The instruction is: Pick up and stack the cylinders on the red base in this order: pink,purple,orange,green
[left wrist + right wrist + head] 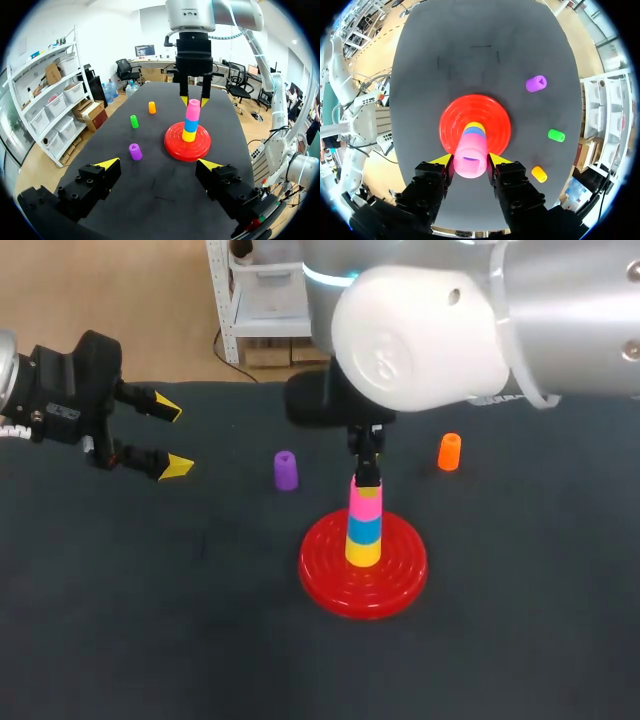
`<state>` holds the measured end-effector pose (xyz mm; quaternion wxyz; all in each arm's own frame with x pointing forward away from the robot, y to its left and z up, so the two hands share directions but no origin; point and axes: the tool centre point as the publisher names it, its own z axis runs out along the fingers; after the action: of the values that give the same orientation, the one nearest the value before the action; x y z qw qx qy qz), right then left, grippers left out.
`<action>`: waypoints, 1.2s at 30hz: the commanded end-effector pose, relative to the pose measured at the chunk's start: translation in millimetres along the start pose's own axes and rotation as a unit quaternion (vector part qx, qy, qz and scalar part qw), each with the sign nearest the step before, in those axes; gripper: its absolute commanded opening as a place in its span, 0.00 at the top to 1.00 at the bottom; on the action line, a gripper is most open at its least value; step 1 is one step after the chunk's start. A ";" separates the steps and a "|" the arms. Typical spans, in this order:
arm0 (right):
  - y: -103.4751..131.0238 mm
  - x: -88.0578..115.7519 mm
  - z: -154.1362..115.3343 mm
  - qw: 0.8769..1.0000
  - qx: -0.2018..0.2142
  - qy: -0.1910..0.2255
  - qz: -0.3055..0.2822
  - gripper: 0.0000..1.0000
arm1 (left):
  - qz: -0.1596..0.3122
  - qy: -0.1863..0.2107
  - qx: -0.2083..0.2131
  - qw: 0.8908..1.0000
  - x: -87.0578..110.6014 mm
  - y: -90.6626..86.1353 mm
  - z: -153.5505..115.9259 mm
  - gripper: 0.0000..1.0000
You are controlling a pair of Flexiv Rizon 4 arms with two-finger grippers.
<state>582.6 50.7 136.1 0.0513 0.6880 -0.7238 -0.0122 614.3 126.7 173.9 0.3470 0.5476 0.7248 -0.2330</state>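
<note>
Centrally on the dark table (120,620), the bulky right arm (450,320) filled much of the head view and hid the green cylinder (134,121) there. The left gripper (172,437) hung well off to the left, wide open and empty. On the red base (330,575) stood an upright stack of yellow, blue, then the pink cylinder (365,500), its long axis vertical. The right gripper (470,161) pointed straight down over it, fingers pressed to its two sides. The purple cylinder (286,470) and orange cylinder (450,452) stood upright on the cloth, apart from the base.
</note>
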 end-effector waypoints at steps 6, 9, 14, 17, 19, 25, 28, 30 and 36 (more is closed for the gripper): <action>-6.0 5.3 -35.2 0.999 -0.004 -0.036 -0.009 0.00 | 0.001 -0.002 -0.001 1.000 1.9 -0.2 0.4 0.00; -15.5 0.1 -48.5 0.998 -0.003 -0.064 -0.004 0.00 | 0.001 -0.002 -0.001 1.000 1.9 -0.2 0.4 0.00; -51.2 -18.0 -46.3 0.998 -0.006 -0.067 0.000 0.00 | 0.001 -0.002 -0.001 1.000 1.9 -0.2 0.4 0.00; -69.2 -28.0 -39.3 0.997 -0.018 -0.075 0.002 0.00 | 0.001 -0.002 -0.001 1.000 1.9 -0.2 0.4 0.00; -79.1 -36.2 -34.7 0.997 -0.026 -0.068 -0.003 0.00 | 0.001 -0.002 -0.001 1.000 1.9 -0.2 0.4 0.00; -105.6 -65.9 -18.4 0.999 -0.027 -0.045 -0.009 0.00 | 0.001 -0.002 -0.001 1.000 1.9 -0.2 0.4 0.00; -117.0 -77.6 -5.5 0.999 -0.030 -0.038 -0.007 0.00 | 0.001 -0.002 -0.001 1.000 1.9 -0.2 0.4 0.00; -125.0 -83.3 3.4 0.999 -0.032 -0.034 -0.004 0.00 | 0.001 -0.002 -0.001 1.000 1.9 -0.2 0.4 0.00; -148.7 -98.7 27.2 0.999 -0.039 -0.025 -0.001 0.00 | 0.001 -0.002 -0.001 1.000 1.9 -0.2 0.4 0.00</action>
<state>704.4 128.9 102.0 0.0114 0.6856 -0.7269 -0.0385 614.3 126.7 173.9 0.3470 0.5476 0.7249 -0.2330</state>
